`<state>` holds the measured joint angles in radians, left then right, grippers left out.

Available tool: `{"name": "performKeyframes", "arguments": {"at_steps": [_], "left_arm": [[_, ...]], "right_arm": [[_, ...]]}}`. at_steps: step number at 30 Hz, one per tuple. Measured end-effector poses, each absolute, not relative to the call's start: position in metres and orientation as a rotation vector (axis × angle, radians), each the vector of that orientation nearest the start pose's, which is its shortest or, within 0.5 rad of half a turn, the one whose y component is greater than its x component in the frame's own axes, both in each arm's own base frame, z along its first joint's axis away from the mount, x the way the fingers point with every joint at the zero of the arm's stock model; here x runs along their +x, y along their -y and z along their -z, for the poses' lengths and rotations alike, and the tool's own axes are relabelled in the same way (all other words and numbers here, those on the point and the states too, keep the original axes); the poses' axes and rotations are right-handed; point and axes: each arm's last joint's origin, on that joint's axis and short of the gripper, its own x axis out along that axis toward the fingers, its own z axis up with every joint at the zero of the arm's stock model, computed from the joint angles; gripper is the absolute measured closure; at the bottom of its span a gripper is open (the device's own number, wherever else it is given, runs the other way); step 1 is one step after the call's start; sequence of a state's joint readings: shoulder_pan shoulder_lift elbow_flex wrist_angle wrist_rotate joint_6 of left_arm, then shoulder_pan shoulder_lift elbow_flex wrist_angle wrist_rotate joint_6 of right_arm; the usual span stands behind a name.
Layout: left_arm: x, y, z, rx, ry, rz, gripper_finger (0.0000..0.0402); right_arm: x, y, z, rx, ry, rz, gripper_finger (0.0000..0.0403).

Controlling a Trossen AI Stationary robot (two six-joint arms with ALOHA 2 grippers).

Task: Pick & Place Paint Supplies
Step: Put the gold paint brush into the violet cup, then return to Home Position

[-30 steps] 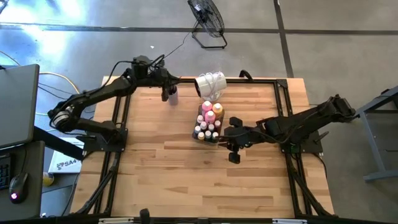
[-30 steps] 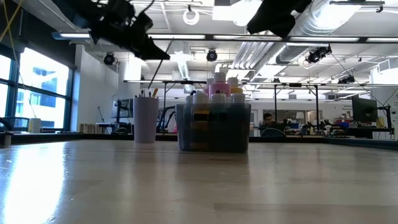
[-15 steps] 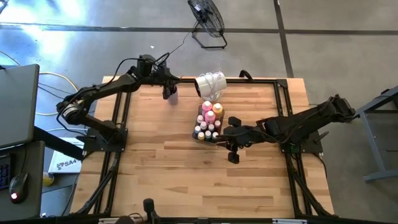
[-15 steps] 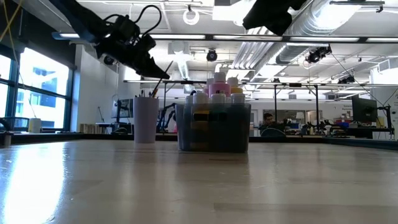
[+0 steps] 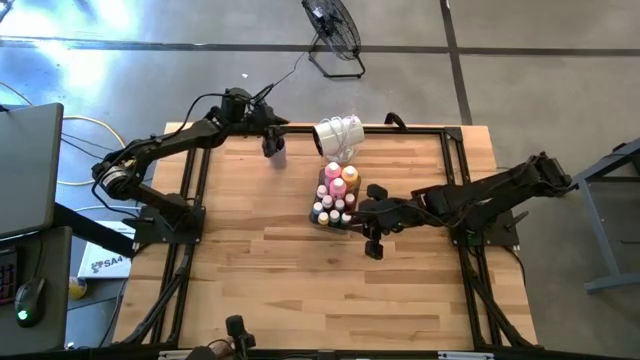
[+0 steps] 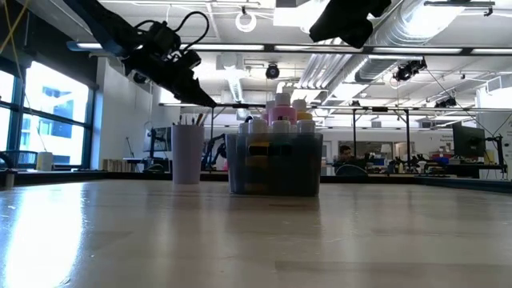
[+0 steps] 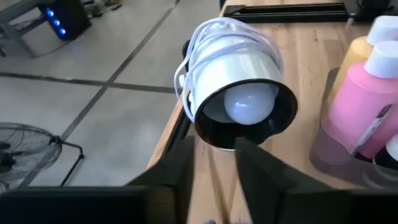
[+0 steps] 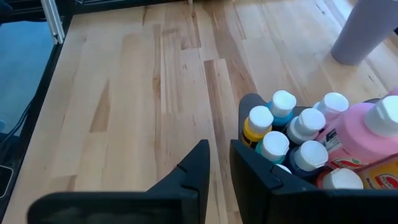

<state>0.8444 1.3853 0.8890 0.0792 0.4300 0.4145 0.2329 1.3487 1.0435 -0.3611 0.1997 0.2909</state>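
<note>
- Where the paint bottles (image 5: 335, 195) stand, near the middle of the wooden table (image 5: 260, 270), they are packed upright in a clear grey tray (image 6: 274, 165): a pink bottle (image 8: 367, 134) and an orange bottle (image 5: 350, 179) rise tallest, and small white-capped bottles (image 8: 292, 134) in yellow, blue and dark labels cluster at the end towards the right arm.
- Dark and wooden brush handles (image 6: 189, 120) stick up out of the lilac cup (image 6: 187, 153), which stands on the table to the left of the tray in the low view, apart from it.
- The left gripper (image 5: 272, 138) hangs just above the cup's mouth near the table's far edge; in its wrist view the two dark fingers (image 7: 177, 171) stand a little apart with nothing seen between them, and only a brush tip shows below them.
- The left arm reaches in from the table's left side, its forearm sloping down towards the cup in the low view.
- Beyond the left fingers a white lamp (image 7: 236, 93) wrapped in its cord lies on its side at the table's far edge, bulb facing the camera.
- The right gripper (image 5: 368, 232) hovers just beside the tray's near end, above the small bottles; its fingers (image 8: 194, 171) leave only a narrow gap and grasp nothing.
- The right arm stretches well above the table from the right side.
</note>
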Motion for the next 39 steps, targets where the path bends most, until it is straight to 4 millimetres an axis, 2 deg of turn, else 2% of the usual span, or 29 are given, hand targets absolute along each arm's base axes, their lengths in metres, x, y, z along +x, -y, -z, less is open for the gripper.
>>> {"name": "performKeyframes", "arguments": {"at_steps": [4,8,17,22,28,33,35,39], "left_arm": [[0.209,-0.217,-0.261,0.137,-0.413,-0.342,0.0237],[0.209,-0.217,-0.262,0.093,-0.396,-0.354,0.0204],[0.205,-0.216,-0.260,-0.169,-0.405,-0.465,0.0195],[0.203,-0.209,-0.265,-0.167,-0.393,-0.370,0.0195],[0.192,-0.185,-0.295,-0.079,-0.310,-0.261,0.0195],[0.178,-0.152,-0.319,0.053,-0.295,-0.199,0.0194],[0.173,-0.139,-0.322,0.088,-0.292,-0.192,0.0194],[0.153,-0.114,-0.309,0.127,-0.217,-0.195,0.0194]], "right_arm": [[0.283,-0.061,-0.285,0.138,-0.649,0.063,0.0349],[0.283,-0.061,-0.285,0.130,-0.649,0.060,0.0349],[0.282,-0.061,-0.287,0.091,-0.639,0.049,0.0349],[0.281,-0.061,-0.290,0.053,-0.627,0.035,0.0349],[0.268,-0.055,-0.308,0.037,-0.557,0.026,0.0349],[0.250,-0.040,-0.323,0.021,-0.544,0.035,0.0350],[0.242,-0.032,-0.323,0.039,-0.587,0.025,0.0355],[0.231,-0.020,-0.320,0.058,-0.585,0.009,0.0379]]}}
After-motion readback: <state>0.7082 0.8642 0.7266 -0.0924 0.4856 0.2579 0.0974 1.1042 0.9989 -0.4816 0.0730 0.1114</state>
